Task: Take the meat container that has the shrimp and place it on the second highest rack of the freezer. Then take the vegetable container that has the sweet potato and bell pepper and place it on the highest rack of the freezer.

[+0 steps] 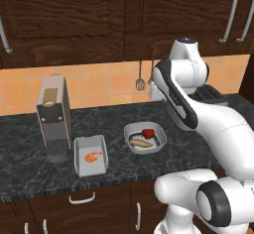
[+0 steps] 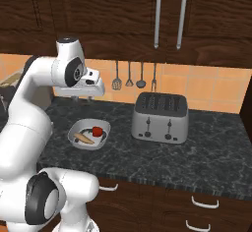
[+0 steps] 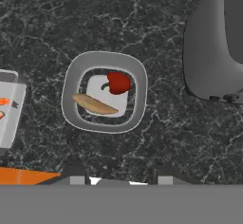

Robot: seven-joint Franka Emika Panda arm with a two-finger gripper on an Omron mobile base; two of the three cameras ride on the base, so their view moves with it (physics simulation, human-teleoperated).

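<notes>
Dark marbled desk (image 1: 30, 144) carrying the task items. Meat container (image 1: 91, 155), a light-grey straight-walled tray, resting just beside a tall grey coffee machine (image 1: 53, 118); shrimp (image 1: 93, 155) lying inside on the tray floor. In the hand view, tray cut off at the left edge, one corner and a sliver of orange visible. Vegetable container (image 3: 104, 91), a rounded grey bowl, sitting apart from the tray, between it and the toaster (image 2: 160, 117). Sweet potato (image 3: 94, 104) and bell pepper (image 3: 117, 82) lying inside the bowl, nearly touching. Toaster cropped at the right of the hand view. Utensils (image 2: 129, 75) hanging on the tiled wall, a whisk among them. Gripper (image 3: 118, 180) raised above the bowl, holding nothing; fingertips barely visible at the bottom edge, jaws apparently partly open, exact width not discernible. Hand largely hidden behind the arm in the left base view.
</notes>
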